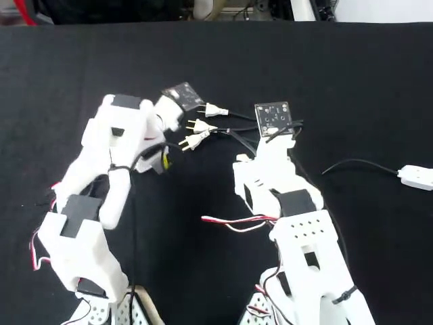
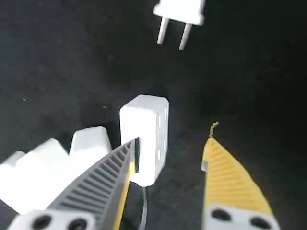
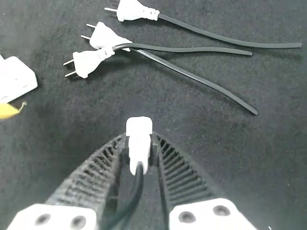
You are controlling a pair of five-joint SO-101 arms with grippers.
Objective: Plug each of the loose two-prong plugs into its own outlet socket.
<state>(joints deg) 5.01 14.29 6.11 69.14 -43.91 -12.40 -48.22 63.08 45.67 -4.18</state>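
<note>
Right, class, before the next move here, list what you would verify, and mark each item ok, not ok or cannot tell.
1. The left gripper open astride the outlet block: ok.
2. Block clamped steady: not ok, the yellow finger stands apart from it.
3. The right gripper shut on a plug: ok.
4. Held plug's prongs aimed at the block: cannot tell.
5. The three loose plugs lie apart from the held plug: ok.

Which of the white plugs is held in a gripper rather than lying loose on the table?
The plug clamped in the right gripper, its black cord trailing back. The three other plugs lie free on the table.
</note>
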